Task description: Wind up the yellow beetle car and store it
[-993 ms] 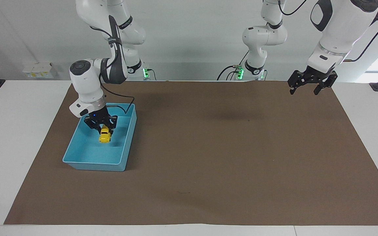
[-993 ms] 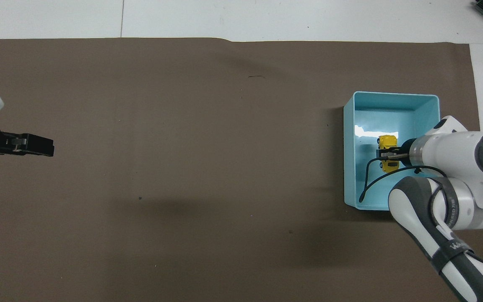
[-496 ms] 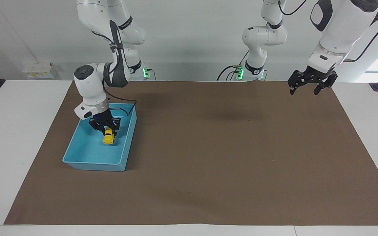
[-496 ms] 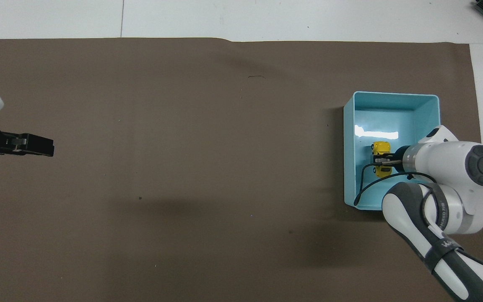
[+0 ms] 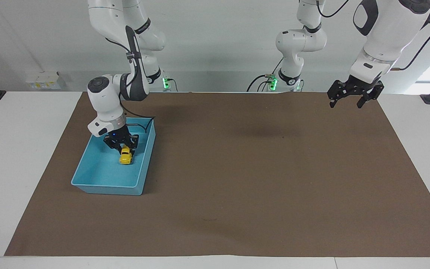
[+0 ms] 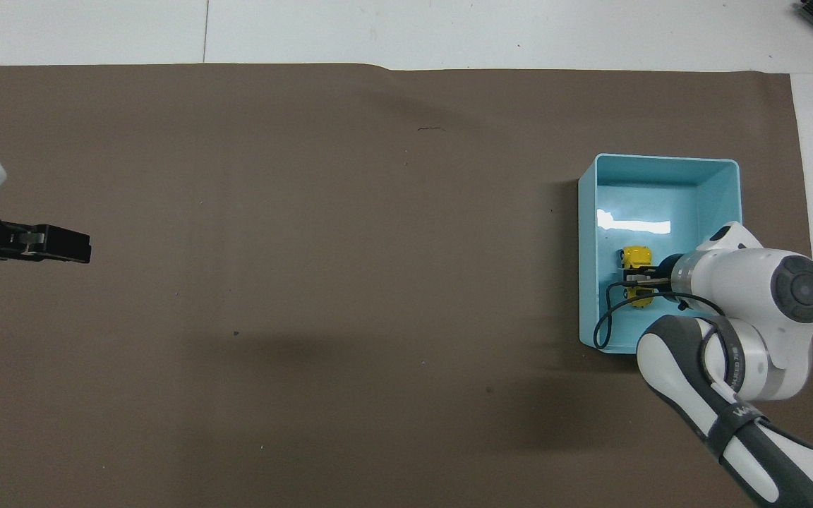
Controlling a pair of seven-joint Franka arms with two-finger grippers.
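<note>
Fingers of the right gripper [image 5: 124,149] are closed on the yellow beetle car [image 5: 125,157], holding it low inside the blue tray [image 5: 105,186] near the corner of the brown mat [image 5: 237,179] at the right arm's end of the table, close to the robots' edge.

Storing looks to be the step in hand. The next move calls for setting the car on the tray floor, then parting the fingers and lifting straight up.

The facing view shows the car's height against the tray walls, though not plainly whether it touches the floor; the overhead view shows it lies toward the tray's inner wall.

The left gripper [image 5: 353,96] waits with its fingers apart, over the mat's corner at the left arm's end.
</note>
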